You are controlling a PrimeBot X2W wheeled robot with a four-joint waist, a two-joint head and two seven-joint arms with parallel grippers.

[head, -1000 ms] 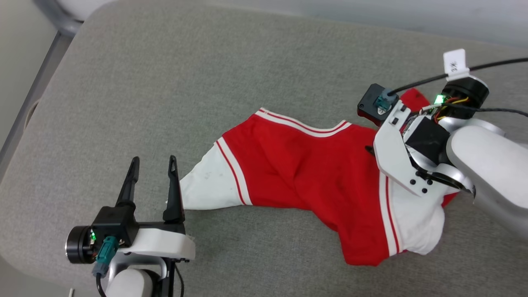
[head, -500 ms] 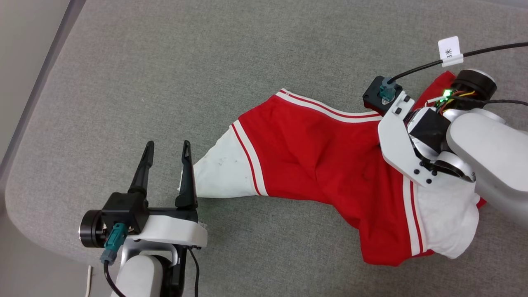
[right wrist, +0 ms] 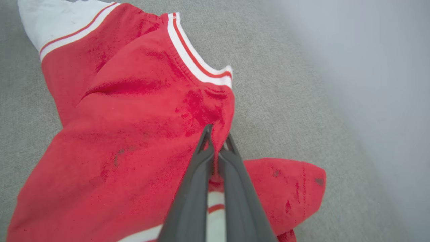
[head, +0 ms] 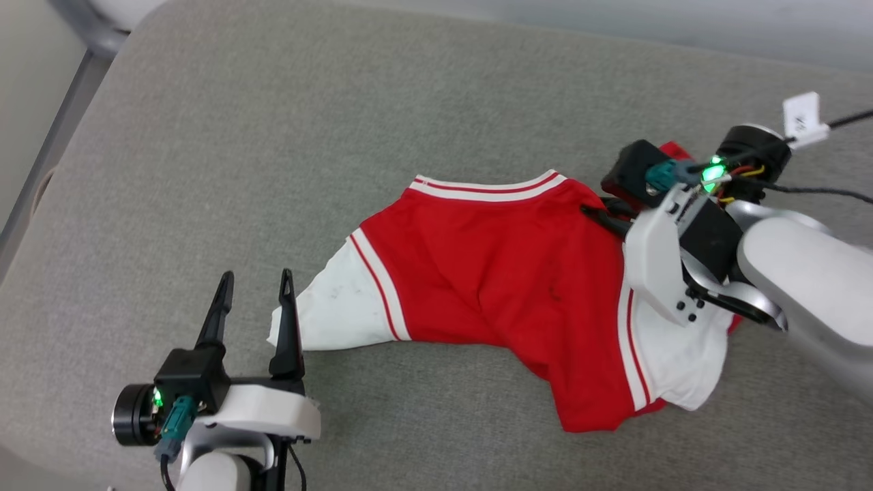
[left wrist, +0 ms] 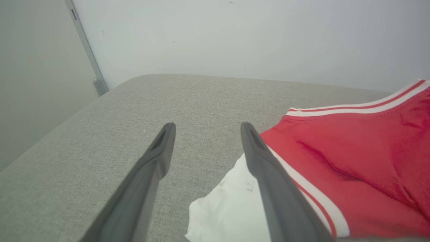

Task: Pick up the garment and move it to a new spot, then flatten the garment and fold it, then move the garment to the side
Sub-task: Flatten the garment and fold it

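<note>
The garment [head: 491, 273] lies rumpled on the grey cushion [head: 273, 136]. The right claw [right wrist: 216, 143] is clenched on its red cloth near the far striped trim. The left claw [head: 254, 281] stands released at the left white sleeve.

The right arm [head: 798, 273] is fat, round and pale grey, with a white shell [head: 651, 273]. The left gripper [head: 256, 276] and right gripper [right wrist: 217, 134] have long dark pointy fingers. A black cable [head: 849, 120] carries a white tag [head: 801, 112] near a teal plug [head: 661, 176].
</note>
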